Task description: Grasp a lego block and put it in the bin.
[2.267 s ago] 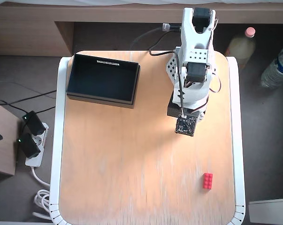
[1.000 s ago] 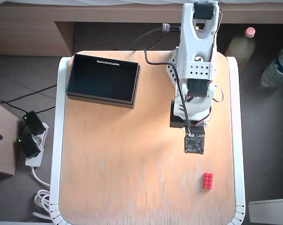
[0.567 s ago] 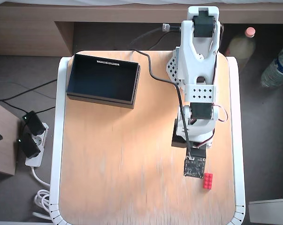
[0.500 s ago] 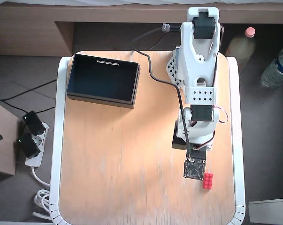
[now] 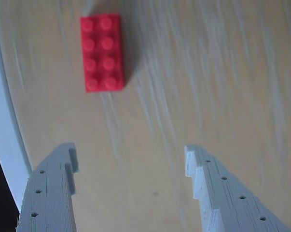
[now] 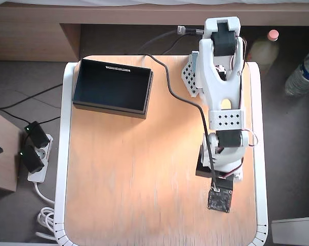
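Observation:
In the wrist view the red lego block (image 5: 102, 52) lies flat on the wooden table, studs up, at the upper left. My gripper (image 5: 131, 152) is open, and its two grey fingers (image 5: 53, 193) rise from the bottom edge with bare table between them. The block sits ahead of the left finger and nothing touches it. In the overhead view the arm (image 6: 223, 102) stretches toward the table's front right. Its wrist camera board (image 6: 220, 199) covers both the block and the fingers. The black bin (image 6: 113, 84) stands empty at the table's back left.
The table's white rim (image 5: 5, 135) runs close beside the block, and in the overhead view it is near the wrist (image 6: 258, 154). On the floor are a power strip with plugs (image 6: 34, 154) at the left and two bottles (image 6: 302, 72) at the right.
The arm has reached forward from the table's middle toward the front right. Its wrist now covers the block, which showed beside it half a second ago.

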You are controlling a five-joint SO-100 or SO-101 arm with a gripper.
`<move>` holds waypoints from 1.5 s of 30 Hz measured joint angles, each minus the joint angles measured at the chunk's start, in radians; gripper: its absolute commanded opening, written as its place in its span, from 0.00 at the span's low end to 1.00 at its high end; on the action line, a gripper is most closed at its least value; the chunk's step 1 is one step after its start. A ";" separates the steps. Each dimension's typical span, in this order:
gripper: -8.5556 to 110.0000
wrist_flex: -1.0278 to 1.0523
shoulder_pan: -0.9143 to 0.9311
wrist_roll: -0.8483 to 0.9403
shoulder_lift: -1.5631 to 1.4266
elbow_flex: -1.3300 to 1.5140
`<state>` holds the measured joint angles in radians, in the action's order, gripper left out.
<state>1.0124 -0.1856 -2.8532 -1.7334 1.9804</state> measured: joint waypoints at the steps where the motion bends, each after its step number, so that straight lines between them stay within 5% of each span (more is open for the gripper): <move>1: 0.27 -0.006 0.000 0.000 0.018 -0.012; 45: 0.26 -0.144 -0.026 0.054 0.410 -0.221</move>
<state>0.8682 -0.2117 -2.7995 -1.3238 1.7595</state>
